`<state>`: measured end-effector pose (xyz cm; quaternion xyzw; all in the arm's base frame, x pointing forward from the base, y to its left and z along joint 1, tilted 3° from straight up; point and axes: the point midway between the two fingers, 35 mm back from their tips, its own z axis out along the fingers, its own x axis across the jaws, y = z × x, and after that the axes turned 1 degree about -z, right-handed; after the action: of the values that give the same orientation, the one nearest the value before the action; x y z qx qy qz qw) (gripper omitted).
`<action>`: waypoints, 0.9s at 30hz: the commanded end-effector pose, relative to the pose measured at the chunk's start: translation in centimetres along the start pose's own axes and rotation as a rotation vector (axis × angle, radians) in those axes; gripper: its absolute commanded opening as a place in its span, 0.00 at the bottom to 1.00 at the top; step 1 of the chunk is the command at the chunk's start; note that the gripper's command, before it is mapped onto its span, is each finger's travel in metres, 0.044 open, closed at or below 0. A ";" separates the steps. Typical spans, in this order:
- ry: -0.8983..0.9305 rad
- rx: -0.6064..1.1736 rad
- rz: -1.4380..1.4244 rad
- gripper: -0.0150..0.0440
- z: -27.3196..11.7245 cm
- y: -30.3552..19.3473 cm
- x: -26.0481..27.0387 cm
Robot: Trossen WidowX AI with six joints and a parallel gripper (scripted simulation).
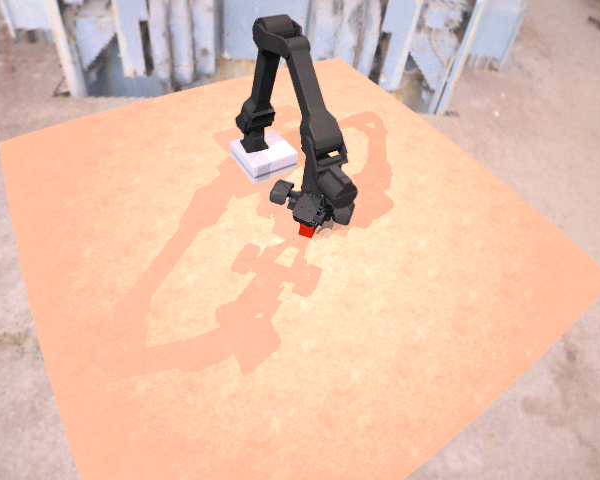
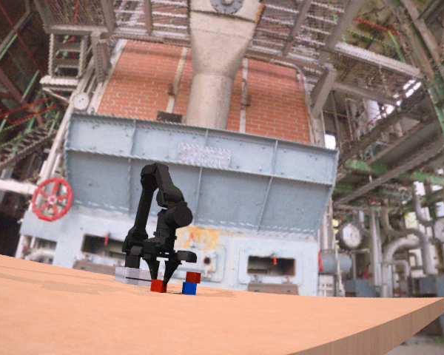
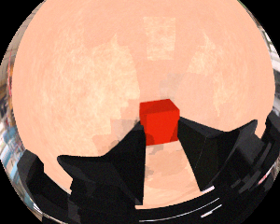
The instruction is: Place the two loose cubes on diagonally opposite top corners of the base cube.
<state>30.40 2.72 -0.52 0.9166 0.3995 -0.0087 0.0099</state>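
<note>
A loose red cube (image 1: 306, 230) (image 2: 157, 286) (image 3: 160, 128) sits on the table. My gripper (image 2: 160, 282) (image 3: 159, 122) points down with one finger on each side of this cube, and is shut on it. In the top view the gripper body hides the fingertips. The blue base cube (image 2: 189, 288) stands on the table a short way to the right in the exterior view. The other red cube (image 2: 193, 277) rests level on top of it, shifted toward the right. Both are hidden in the top view and out of sight in the wrist view.
The arm's white block-shaped base (image 1: 275, 167) (image 2: 132, 276) stands behind the gripper. The blue cube with its red cube is close beside the right finger in the exterior view. The tan table top (image 1: 393, 335) (image 2: 214, 325) extends around them, with the arm's shadows across it.
</note>
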 end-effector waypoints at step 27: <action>0.001 -0.009 -0.018 0.43 -6.2 0.6 0.5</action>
<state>31.10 2.79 4.42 0.9112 0.4117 -0.0112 0.0114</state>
